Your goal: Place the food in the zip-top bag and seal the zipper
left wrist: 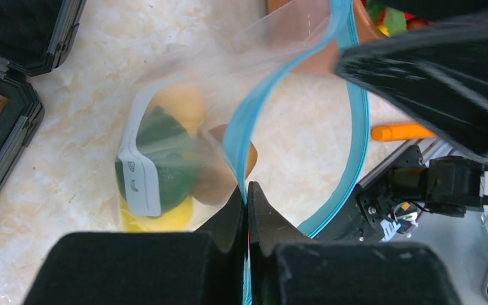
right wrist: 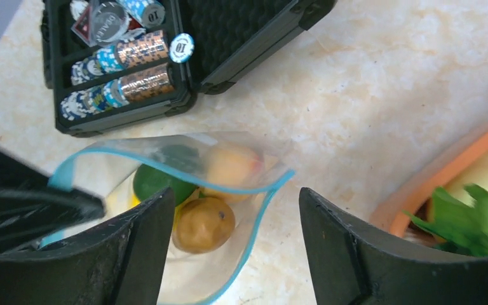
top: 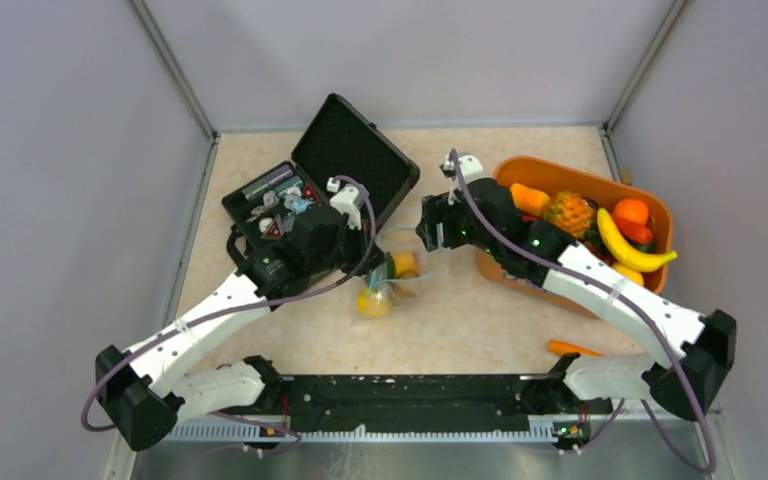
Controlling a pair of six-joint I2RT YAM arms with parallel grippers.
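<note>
We judge loading step in hand, seal not begun.
- Left claw pinched tight on zipper, lifting one lip of zip-top bag; mouth gapes.
- Right claw jaws wide apart, empty, over mouth at frame centre.
- Food inside bag: green, yellow, brownish pieces; exact count unclear through plastic.
- Bag on counter, centre of top view, between black case and basket.
- Banana and more in basket, right.
- Next, we think: right claw fetches another piece, left keeps mouth open.
</note>
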